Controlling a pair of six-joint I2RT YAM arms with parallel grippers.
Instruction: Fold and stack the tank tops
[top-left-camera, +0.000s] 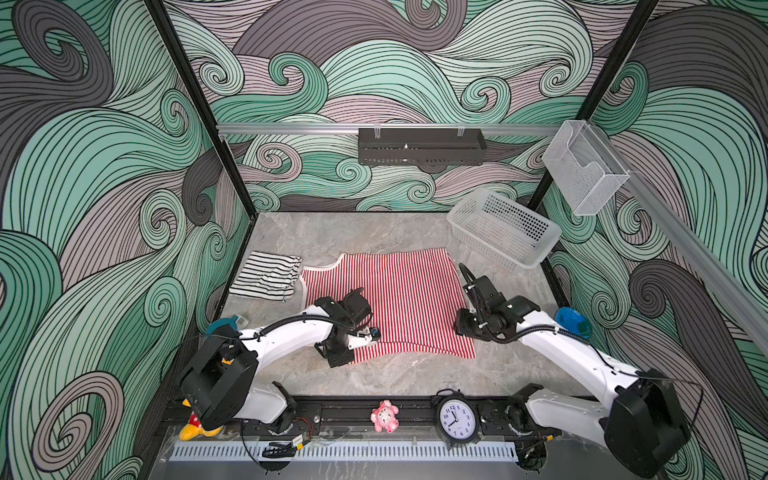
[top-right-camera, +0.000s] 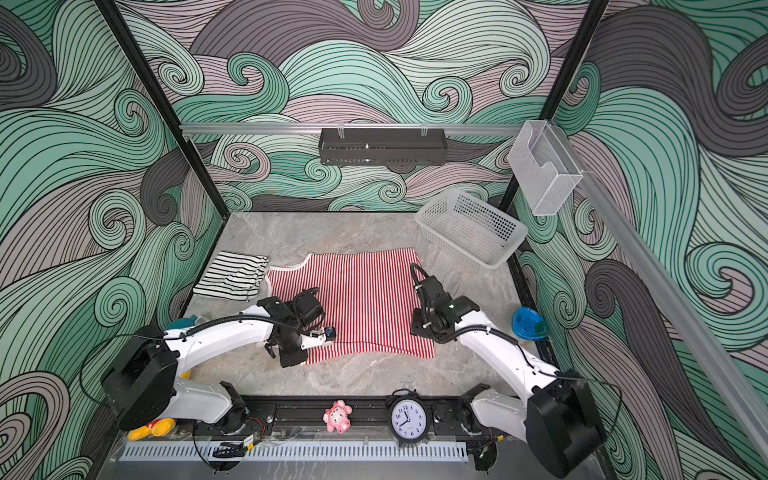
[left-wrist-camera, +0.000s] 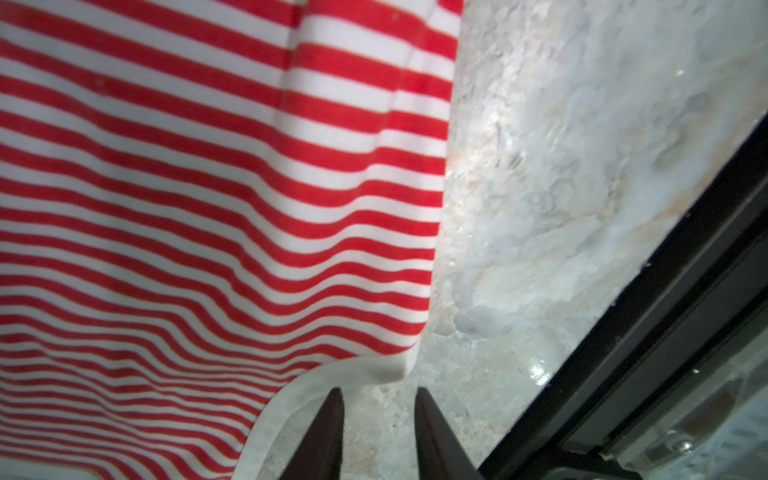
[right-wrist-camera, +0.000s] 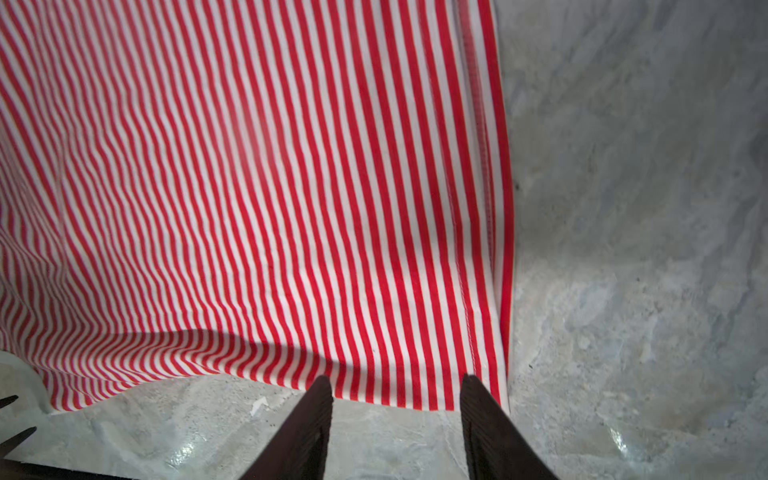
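The red-and-white tank top (top-left-camera: 399, 299) (top-right-camera: 365, 299) lies spread flat mid-table, pale trim to the left and hem to the right. The black-and-white tank top (top-left-camera: 268, 274) (top-right-camera: 235, 276) lies folded at the back left, apart from it. My left gripper (top-left-camera: 338, 359) (left-wrist-camera: 379, 392) stands open at the near-left corner, its tips at the pale trim (left-wrist-camera: 332, 374), with bare table between them. My right gripper (top-left-camera: 463, 328) (right-wrist-camera: 397, 380) is open low at the near-right hem corner (right-wrist-camera: 478, 332), its tips at the cloth's edge and nothing gripped.
A white mesh basket (top-left-camera: 505, 228) leans at the back right. A blue dish (top-left-camera: 573, 322) sits at the right edge and a teal object (top-left-camera: 224, 324) at the left. A clock (top-left-camera: 457, 419), a pink toy (top-left-camera: 384, 415) and a yellow plush (top-left-camera: 195, 430) line the front rail.
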